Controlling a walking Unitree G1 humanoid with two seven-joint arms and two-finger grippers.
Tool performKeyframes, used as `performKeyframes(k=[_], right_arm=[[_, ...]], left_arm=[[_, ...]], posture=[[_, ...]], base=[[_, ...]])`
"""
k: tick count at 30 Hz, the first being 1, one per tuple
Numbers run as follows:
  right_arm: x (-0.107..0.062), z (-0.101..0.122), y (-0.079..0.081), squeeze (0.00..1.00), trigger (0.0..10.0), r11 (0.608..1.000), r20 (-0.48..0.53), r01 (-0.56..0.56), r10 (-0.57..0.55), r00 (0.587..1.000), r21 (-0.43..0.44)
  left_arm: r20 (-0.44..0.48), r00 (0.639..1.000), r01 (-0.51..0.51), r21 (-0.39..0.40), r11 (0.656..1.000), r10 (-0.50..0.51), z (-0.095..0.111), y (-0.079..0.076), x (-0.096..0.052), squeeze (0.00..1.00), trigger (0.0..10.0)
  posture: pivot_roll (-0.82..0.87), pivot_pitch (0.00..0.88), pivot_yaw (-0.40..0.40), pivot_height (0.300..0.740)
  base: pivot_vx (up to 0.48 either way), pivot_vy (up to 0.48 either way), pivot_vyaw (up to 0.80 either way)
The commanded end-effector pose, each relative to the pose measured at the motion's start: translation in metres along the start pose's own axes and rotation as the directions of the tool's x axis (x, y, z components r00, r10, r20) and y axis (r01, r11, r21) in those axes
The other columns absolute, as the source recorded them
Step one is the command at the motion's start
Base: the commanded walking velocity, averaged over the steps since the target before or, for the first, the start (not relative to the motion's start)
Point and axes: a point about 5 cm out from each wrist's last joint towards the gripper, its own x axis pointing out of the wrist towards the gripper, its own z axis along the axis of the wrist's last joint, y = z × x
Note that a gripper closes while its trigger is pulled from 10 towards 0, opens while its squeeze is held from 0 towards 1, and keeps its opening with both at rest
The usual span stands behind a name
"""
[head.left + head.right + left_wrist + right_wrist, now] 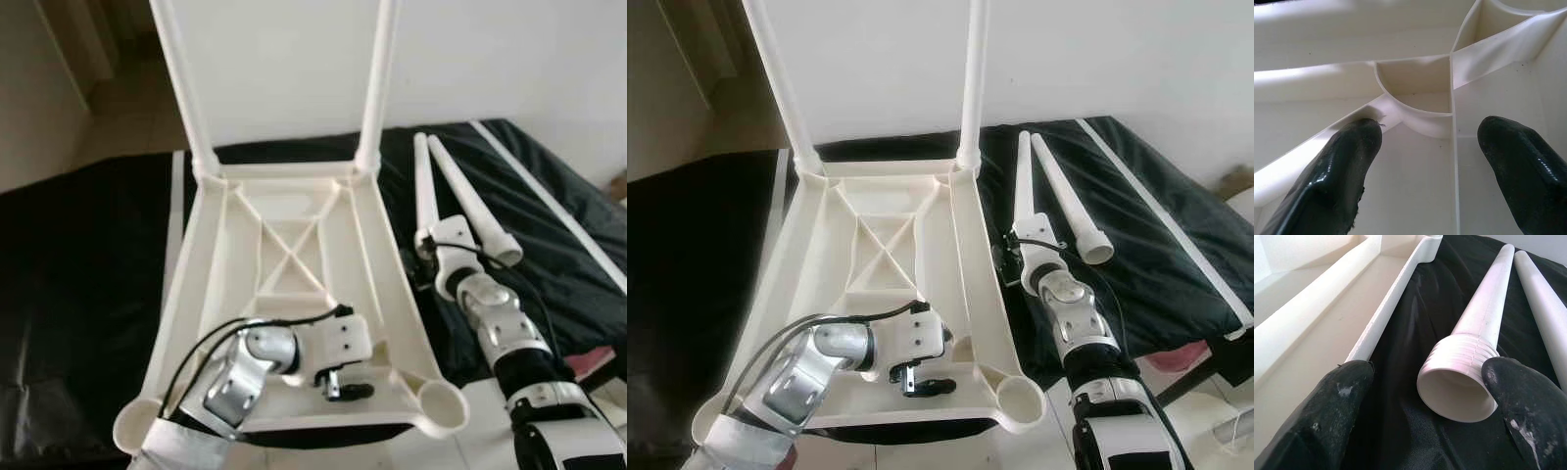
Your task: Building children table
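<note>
The white plastic table top [182, 284] lies upside down on black cloth. Two legs [182, 78] [380, 78] stand upright in its far corners. The near corner sockets [441, 403] [137, 423] are hollow. My left gripper [351, 390] is open inside the underside, by the near right socket; its fingers [1347, 161] flank a curved rib [1420, 115]. Two loose legs [422, 186] [472, 204] lie to the right of the table top. My right gripper [1435, 377] is open around the threaded end of the nearer leg [1474, 333], without closing on it.
Black cloth [78, 294] covers the work surface. A white strip [549, 196] runs diagonally at the right. A white wall stands behind the table top. A reddish object [593, 364] lies at the right edge near my right arm.
</note>
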Motion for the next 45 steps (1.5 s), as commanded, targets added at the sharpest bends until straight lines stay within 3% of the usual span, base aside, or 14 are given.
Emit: performKeyframes(k=[1,8,14,15,16,23,26,33,34,38,45], right_arm=[[0.004,-0.003,0.046,0.0,10.0,0.976,-0.003,-0.22,0.219,0.976,-0.009],[-0.003,-0.006,0.047,0.0,10.0,0.97,0.01,-0.242,0.242,0.97,-0.023],[-0.004,-0.006,0.043,0.0,10.0,0.975,0.012,-0.219,0.219,0.976,-0.033],[-0.004,-0.006,0.04,0.0,10.0,0.979,0.014,-0.201,0.202,0.979,-0.038],[-0.005,-0.005,0.027,0.0,10.0,0.992,0.022,-0.116,0.117,0.993,-0.044],[-0.009,-0.003,0.005,0.0,10.0,0.999,0.053,0.029,-0.027,0.998,-0.035],[-0.014,0.006,-0.02,0.0,10.0,0.983,0.117,0.183,-0.185,0.976,0.023],[-0.019,0.013,-0.037,0.0,10.0,0.951,0.159,0.295,-0.306,0.938,0.094],[-0.021,0.016,-0.052,0.0,10.0,0.91,0.165,0.377,-0.404,0.9,0.171],[-0.021,0.018,-0.058,0.0,10.0,0.891,0.158,0.4,-0.436,0.886,0.215],[-0.017,0.02,-0.063,0.0,10.0,0.859,0.122,0.412,-0.464,0.877,0.303]], left_arm=[[0.008,0.985,-0.172,-0.002,0.985,0.172,0.003,0.011,0.006,0.0,10.0],[0.144,0.922,-0.346,-0.115,0.931,0.36,0.027,0.029,0.013,0.0,10.0],[0.179,0.909,-0.345,-0.176,0.922,0.375,0.031,0.032,0.011,0.0,10.0],[0.186,0.91,-0.34,-0.175,0.924,0.371,0.03,0.032,0.009,0.0,10.0],[0.217,0.906,-0.328,-0.186,0.926,0.364,0.029,0.034,0.0,0.0,10.0],[0.272,0.89,-0.309,-0.233,0.922,0.367,0.029,0.038,-0.014,0.0,10.0],[0.324,0.879,-0.282,-0.237,0.93,0.349,0.027,0.039,-0.029,0.0,10.0],[0.365,0.857,-0.276,-0.274,0.921,0.365,0.029,0.043,-0.038,0.0,10.0],[0.382,0.839,-0.286,-0.297,0.911,0.388,0.031,0.047,-0.041,0.0,10.0],[0.384,0.83,-0.299,-0.306,0.904,0.405,0.033,0.049,-0.041,0.0,10.0],[0.325,0.803,-0.392,-0.343,0.854,0.499,0.029,0.063,-0.04,0.0,10.0]], posture=[[0.03,0.0,-0.01,0.74],[0.01,0.0,0.004,0.74],[0.0,0.0,0.009,0.74],[0.0,0.0,0.009,0.74],[0.01,0.0,0.009,0.74],[0.01,0.0,0.008,0.74],[0.01,0.0,0.01,0.74],[0.0,0.0,0.012,0.74],[0.0,0.0,0.014,0.74],[0.0,0.0,0.017,0.74],[-0.03,0.001,0.024,0.74]], base=[[0.0,0.0,0.0],[0.0,0.0,0.0],[0.0,0.0,0.0],[0.0,0.0,0.0],[0.0,0.0,0.0],[0.0,0.0,0.0],[0.0,0.0,0.0],[0.0,0.0,0.0],[0.0,0.0,0.0],[0.0,0.0,0.0],[0.0,0.0,0.0]])
